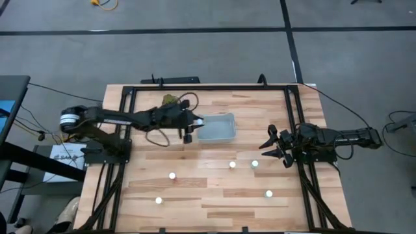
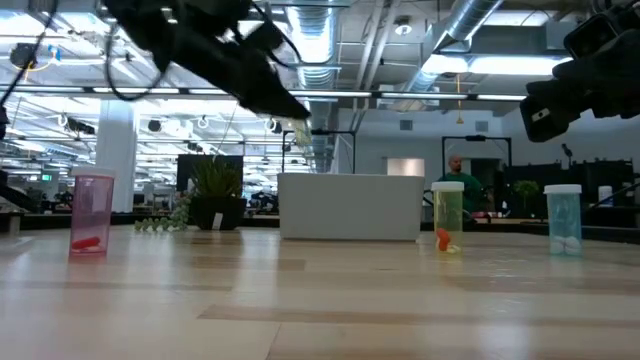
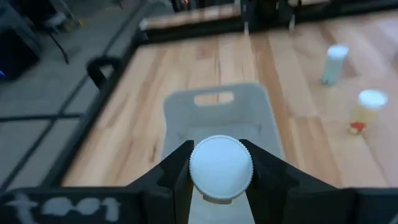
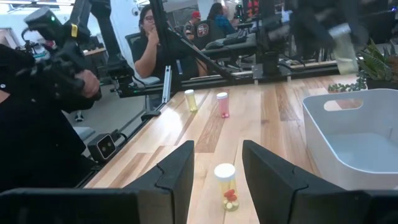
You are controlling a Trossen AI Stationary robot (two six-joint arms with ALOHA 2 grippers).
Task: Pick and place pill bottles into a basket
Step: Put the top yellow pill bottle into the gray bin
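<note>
Reaching in from the table's left edge, the left arm stretched level across the wood toward the basket [image 1: 216, 127], its left gripper [image 1: 188, 129] raised over the basket's near end. Its fingers [image 3: 266, 177] were pinched on a white-capped bottle [image 3: 221, 169], which hung above the basket's open mouth, not yet inside. The basket sat near the middle of the table [image 1: 214, 188], toward the far side, within the black frame [image 1: 208, 87]. Five more bottles stood on the wood on the near side of the basket, well apart from one another: one [image 1: 172, 175] left of centre, one [image 1: 158, 200] nearer the front edge, one [image 1: 232, 164] below the basket, one [image 1: 255, 164] just beside the right gripper, and one [image 1: 269, 193] toward the front right. The right arm lay along the table's right side, pointing inward, its right gripper [image 1: 275, 145] held well above the wood with its fingers [image 4: 177, 171] part open. A bottle [image 4: 226, 184] with a white cap stood just ahead, below those fingers, untouched.
</note>
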